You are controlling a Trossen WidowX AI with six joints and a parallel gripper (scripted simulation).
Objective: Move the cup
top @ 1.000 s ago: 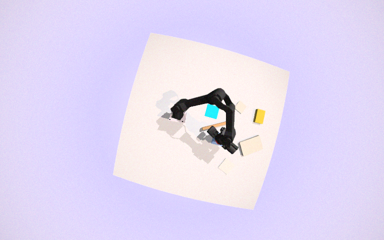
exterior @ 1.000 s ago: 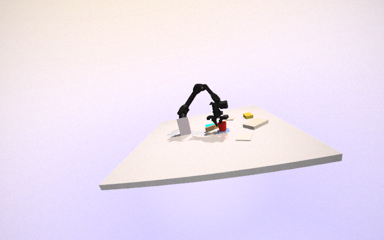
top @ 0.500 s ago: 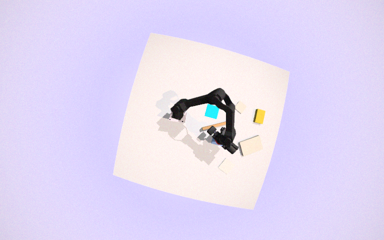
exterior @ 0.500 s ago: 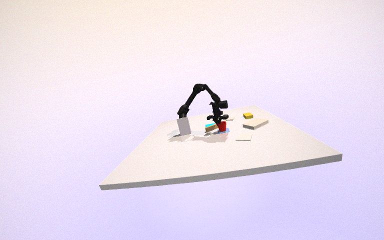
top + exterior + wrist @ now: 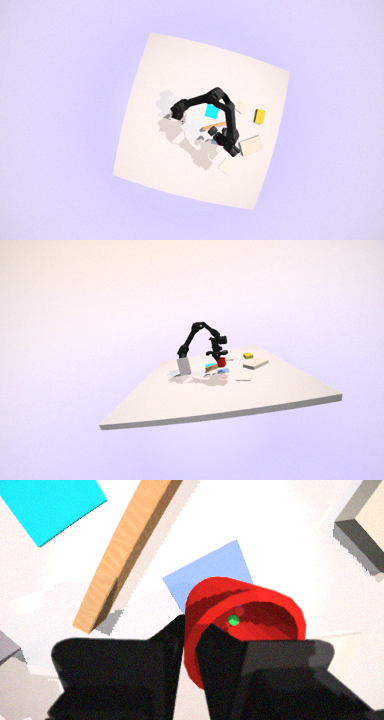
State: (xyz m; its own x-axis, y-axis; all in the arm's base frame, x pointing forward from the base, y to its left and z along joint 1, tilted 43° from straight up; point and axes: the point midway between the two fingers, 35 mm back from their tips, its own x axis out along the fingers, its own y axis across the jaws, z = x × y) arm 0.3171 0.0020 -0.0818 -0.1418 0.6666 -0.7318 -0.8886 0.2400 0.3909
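Note:
The red cup [image 5: 218, 143] [image 5: 221, 362] [image 5: 200, 592] is in the air a little above the blue pad [image 5: 213, 142] [image 5: 223, 370] [image 5: 215, 565]. My gripper [image 5: 217, 359] [image 5: 188, 620] is shut on the cup's wall, one finger inside the rim and one outside. A green marble [image 5: 233, 620] shows inside the cup, with a dim reddish one [image 5: 239, 610] beside it; the rest of the inside is partly hidden. The cyan pad [image 5: 211, 111] [image 5: 209, 365] [image 5: 55, 510] has nothing on it.
An orange wooden bar [image 5: 214, 126] [image 5: 211, 368] [image 5: 125, 545] lies between the two pads. A thick cream block [image 5: 251, 145] [image 5: 255, 363], a yellow block [image 5: 259, 116] [image 5: 248, 355] and two thin cream tiles [image 5: 240, 106] [image 5: 226, 166] lie around the right side.

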